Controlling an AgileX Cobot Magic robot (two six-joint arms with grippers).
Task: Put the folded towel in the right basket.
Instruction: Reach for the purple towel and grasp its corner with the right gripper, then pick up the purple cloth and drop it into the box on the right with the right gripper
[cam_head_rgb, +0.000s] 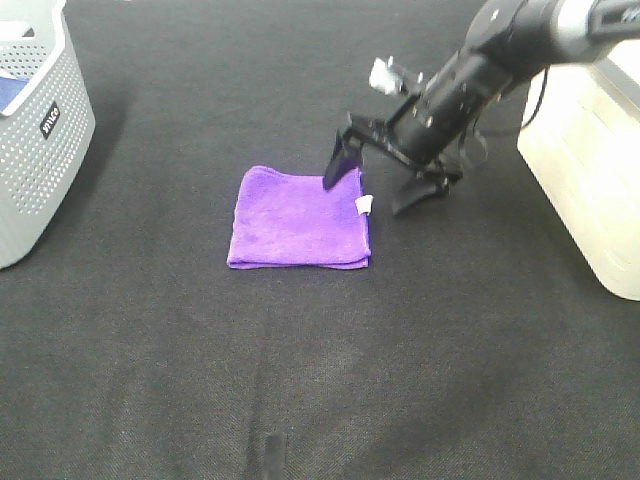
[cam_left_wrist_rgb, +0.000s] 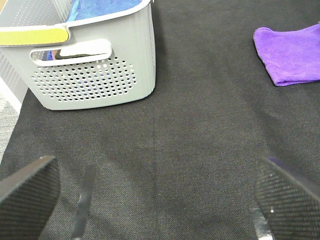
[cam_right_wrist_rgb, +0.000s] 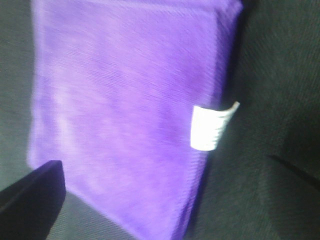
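Observation:
The folded purple towel (cam_head_rgb: 298, 218) lies flat on the dark mat in the middle, with a white tag (cam_head_rgb: 364, 204) on its right edge. My right gripper (cam_head_rgb: 368, 193) is open and hangs just above the towel's far right edge, one finger over the cloth and one over the mat beside it. The right wrist view shows the towel (cam_right_wrist_rgb: 125, 110) close up with the tag (cam_right_wrist_rgb: 210, 127) and both fingertips (cam_right_wrist_rgb: 30, 200). The right basket (cam_head_rgb: 590, 170) is cream and stands at the right edge. My left gripper (cam_left_wrist_rgb: 157, 200) is open and empty over bare mat; the towel (cam_left_wrist_rgb: 292, 52) lies far from it.
A grey perforated basket (cam_head_rgb: 40, 130) stands at the far left; the left wrist view shows it (cam_left_wrist_rgb: 95, 70) with a blue cloth (cam_left_wrist_rgb: 105, 6) inside. The dark mat (cam_head_rgb: 320, 380) covers the table.

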